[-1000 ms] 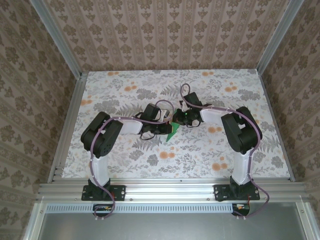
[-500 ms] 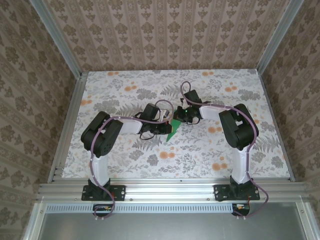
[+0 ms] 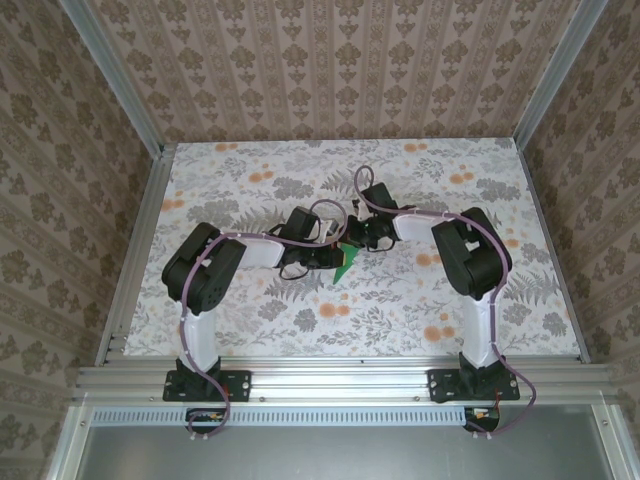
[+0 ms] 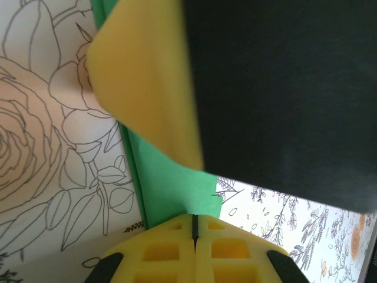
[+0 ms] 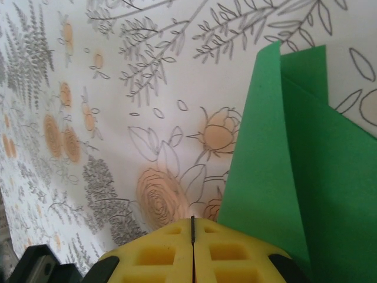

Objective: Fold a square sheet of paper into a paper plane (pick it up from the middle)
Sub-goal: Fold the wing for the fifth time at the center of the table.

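Floral-printed tabletop (image 3: 250, 320) sits inside an aluminium frame (image 3: 330, 381), with patterned wallpaper (image 3: 330, 60) on three sides. You have both arms reaching to the middle of the table, where they meet over the green paper (image 3: 345, 263).

From above, the left gripper (image 3: 331, 260) is at the paper's 9 o'clock and the right gripper (image 3: 357, 238) at about its 1 o'clock, very close together. A purple cable (image 3: 362, 185) loops up at 12 o'clock from the right wrist.

Your left wrist camera shows its yellow fingers (image 4: 165, 253) pressed together, seam closed, with the near end of the paper running in at their tips, so the left jaws are clamped on the paper. The strip leads away toward 11 o'clock. A yellow pad (image 4: 141, 88) and the black body of the right gripper hang over it and hide its far part.

Your right wrist camera shows that gripper's jaws closed too. The paper rises at its 1 o'clock, with one layer folded over another, right beside the right-hand finger. You cannot tell from here whether that finger touches it.
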